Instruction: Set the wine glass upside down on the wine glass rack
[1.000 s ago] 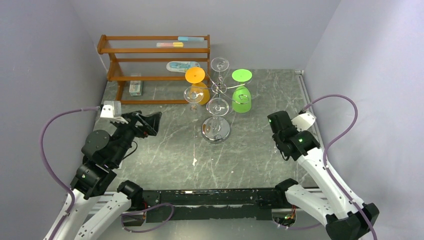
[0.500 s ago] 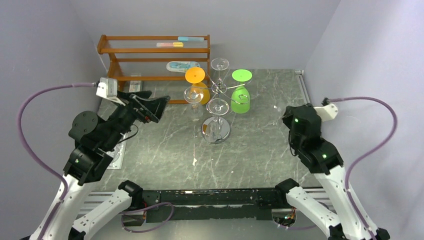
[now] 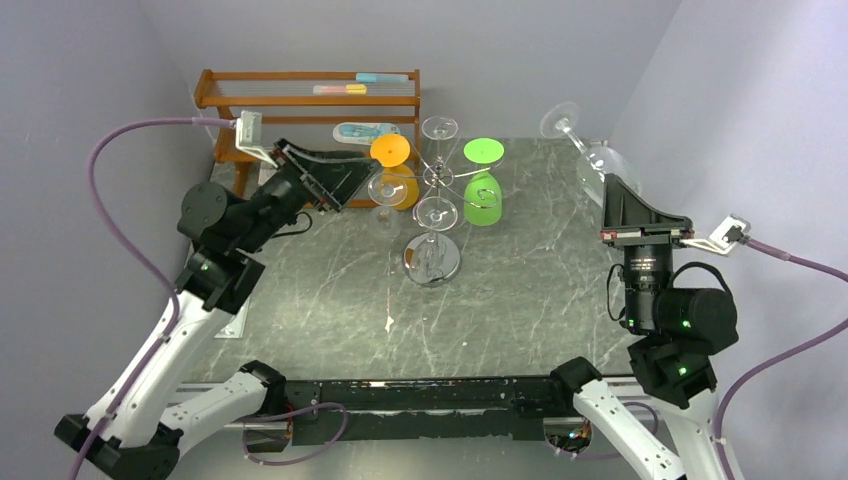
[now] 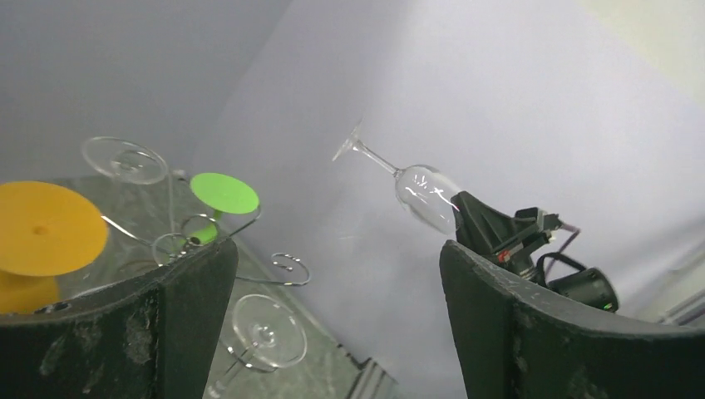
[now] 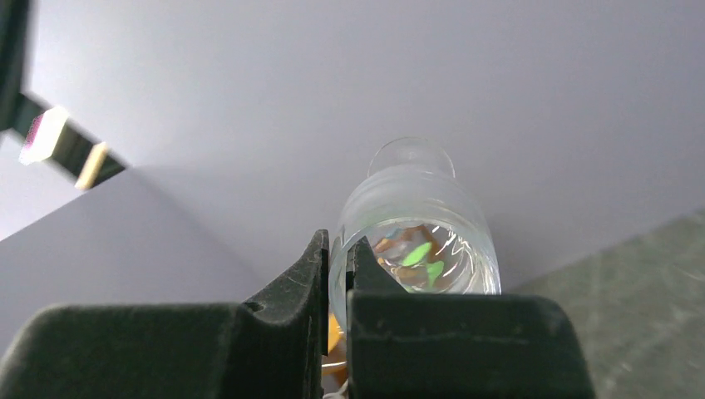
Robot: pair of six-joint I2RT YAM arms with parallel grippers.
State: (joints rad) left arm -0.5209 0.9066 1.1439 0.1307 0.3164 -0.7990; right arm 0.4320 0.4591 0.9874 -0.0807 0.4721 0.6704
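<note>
My right gripper [image 3: 611, 186] is shut on the rim of a clear wine glass [image 3: 588, 152], held high at the back right, tilted, with its foot pointing up and away. In the right wrist view the fingertips [image 5: 337, 258] pinch the bowl wall [image 5: 416, 224]. The chrome wine glass rack [image 3: 432, 262] stands mid-table. It carries an orange glass [image 3: 392, 165], a green glass [image 3: 483, 190] and three clear glasses, all hanging upside down. My left gripper [image 3: 352, 183] is open and empty, raised just left of the rack. The left wrist view shows the held glass [image 4: 416, 187] and an empty curled arm [image 4: 287, 268].
An orange-brown wooden shelf rack [image 3: 305, 120] stands at the back left with small items on it, close behind my left gripper. Grey walls close in on the left, back and right. The marble table top [image 3: 520, 300] lies below.
Both arms rose. My right arm swung up and back, and the clear glass now shows high at the back right. My left gripper moved up and towards the rack.
</note>
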